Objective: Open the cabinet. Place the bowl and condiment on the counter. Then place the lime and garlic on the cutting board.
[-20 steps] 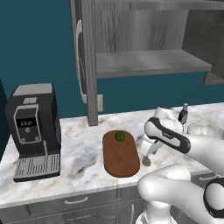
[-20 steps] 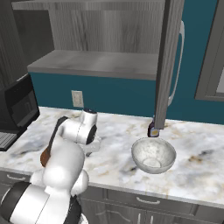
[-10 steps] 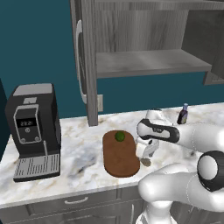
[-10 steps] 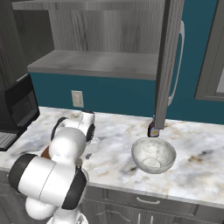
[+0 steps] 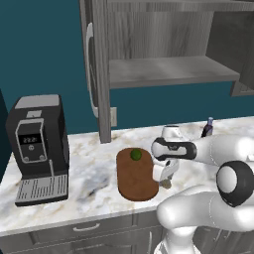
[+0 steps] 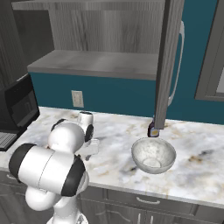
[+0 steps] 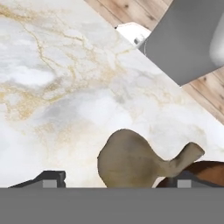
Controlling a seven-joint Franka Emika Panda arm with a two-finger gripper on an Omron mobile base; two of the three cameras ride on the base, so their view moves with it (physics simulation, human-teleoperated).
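Claw over garlic at the board's right edge.
Gripper [image 7: 114, 177] spread wide, one tip each side of the garlic [image 7: 131, 161], low centre of hand view, not pinching it. Garlic lies on the counter [image 7: 65, 87], just touching the cutting board [image 5: 136, 173]. Lime [image 5: 135, 155] sits on the board's upper end, mid-frame. Bowl [image 6: 153, 155] and bottle [image 6: 152, 129] right of centre; cabinet [image 5: 163, 49] open up top.

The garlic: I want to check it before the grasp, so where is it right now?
In the left base view the garlic lies on the counter at the cutting board's right edge, just under the gripper.
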